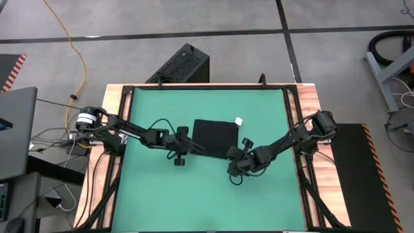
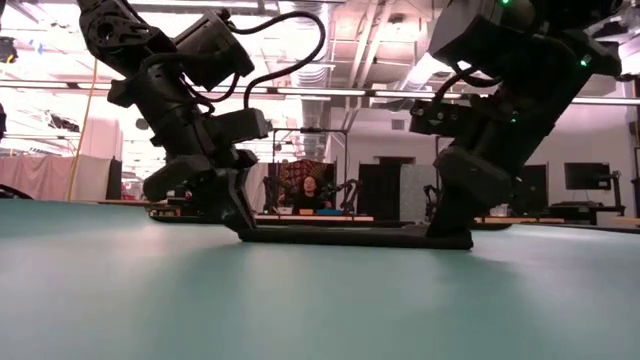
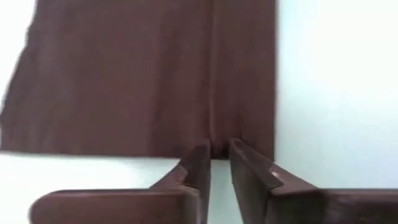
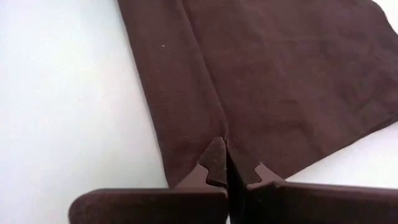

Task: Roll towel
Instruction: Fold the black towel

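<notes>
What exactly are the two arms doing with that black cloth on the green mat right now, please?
Both arms are down at the near edge of the towel, which lies mostly flat on the green mat. The left gripper is opening at one near corner, and the right gripper is shut on the other. A small crease runs up from each gripper. The towel's white tag sits at the far corner. The near edge is already folded over in a strip.

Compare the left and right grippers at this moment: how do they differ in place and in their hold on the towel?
The left gripper sits at the left part of the towel's near edge; the right gripper sits at its near right corner. The left gripper's fingers show a thin gap; the right gripper's fingers meet tip to tip on the cloth. Only the right gripper is pinching the towel, flat on the green mat.
</notes>
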### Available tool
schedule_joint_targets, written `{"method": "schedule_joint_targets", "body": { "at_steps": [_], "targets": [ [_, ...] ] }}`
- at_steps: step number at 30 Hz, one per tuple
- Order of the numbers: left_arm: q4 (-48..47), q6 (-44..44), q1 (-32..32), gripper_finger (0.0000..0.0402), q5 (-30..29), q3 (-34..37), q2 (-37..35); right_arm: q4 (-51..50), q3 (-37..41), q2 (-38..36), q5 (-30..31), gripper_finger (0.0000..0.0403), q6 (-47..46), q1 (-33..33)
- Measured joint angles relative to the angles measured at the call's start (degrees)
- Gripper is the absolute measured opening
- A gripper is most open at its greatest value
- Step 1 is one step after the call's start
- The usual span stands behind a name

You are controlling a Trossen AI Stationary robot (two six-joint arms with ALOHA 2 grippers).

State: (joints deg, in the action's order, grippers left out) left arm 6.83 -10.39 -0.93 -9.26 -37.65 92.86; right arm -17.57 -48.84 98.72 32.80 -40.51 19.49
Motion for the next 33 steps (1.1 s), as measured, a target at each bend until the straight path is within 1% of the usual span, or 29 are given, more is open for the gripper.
{"method": "schedule_joint_targets", "body": {
  "at_steps": [2, 5, 8, 10, 12, 15, 17, 19, 20, 22, 26, 28, 33],
  "targets": [
    [-0.28, 0.86, 0.02, 0.0071, -2.29, 0.02, -0.41, -0.03, 0.0, 0.0, -0.01, 0.0006, 0.0, 0.0],
    [-1.75, 3.16, -0.07, 0.0094, -8.21, 0.02, -1.89, -0.1, 0.0, 0.0, 0.0, 0.0006, 0.26, 0.0],
    [-3.54, 3.57, -0.86, 0.0101, -11.12, 0.02, -4.78, -0.15, 0.02, 0.0, 0.0, 0.0006, 0.44, 0.0],
    [-3.27, 4.92, -1.66, 0.01, -11.61, 0.02, -6.47, -0.21, 0.02, 0.0, 0.02, 0.0006, 0.44, 0.0],
    [-0.73, 4.86, -2.56, 0.0091, -10.09, 0.1, -7.63, -0.19, 0.02, 0.0, 0.02, 0.0006, 0.46, 0.0],
    [10.41, 0.75, -4.12, 0.0062, -4.51, 2.24, -7.58, -0.17, 0.02, 0.0, 0.02, 0.0006, 0.68, 0.0],
    [16.54, -2.11, -4.55, 0.0036, -2.81, 3.82, -6.11, -0.07, 0.02, 0.0, 0.02, 0.0006, 1.11, 0.0],
    [18.65, -4.07, -4.26, 0.0011, -1.61, 4.31, -4.52, 0.17, 0.02, 0.0, 0.03, 0.0006, 1.53, 0.0],
    [19.75, -4.79, -3.97, 0.0006, -0.41, 4.34, -3.64, 0.19, 0.02, 0.0, 0.02, 0.0006, 1.53, 0.0],
    [22.25, -5.97, -3.66, 0.0006, 1.58, 4.24, -1.76, 0.21, 0.02, 0.0, 0.02, 0.0006, 1.58, 0.0],
    [24.12, -6.12, -2.42, 0.0006, 1.59, 4.26, 1.71, 0.2, 0.02, 0.0, -0.42, 0.0006, 1.7, 0.09],
    [24.85, -6.19, -1.97, 0.0006, 2.47, 4.26, 2.94, 0.2, 0.02, 0.0, -0.77, 0.0006, 1.76, 0.3],
    [25.48, -6.54, -1.06, 0.0006, 2.56, 4.22, 5.68, 0.18, 0.02, 0.0, -1.25, 0.0006, 2.12, 0.74]
  ]
}}
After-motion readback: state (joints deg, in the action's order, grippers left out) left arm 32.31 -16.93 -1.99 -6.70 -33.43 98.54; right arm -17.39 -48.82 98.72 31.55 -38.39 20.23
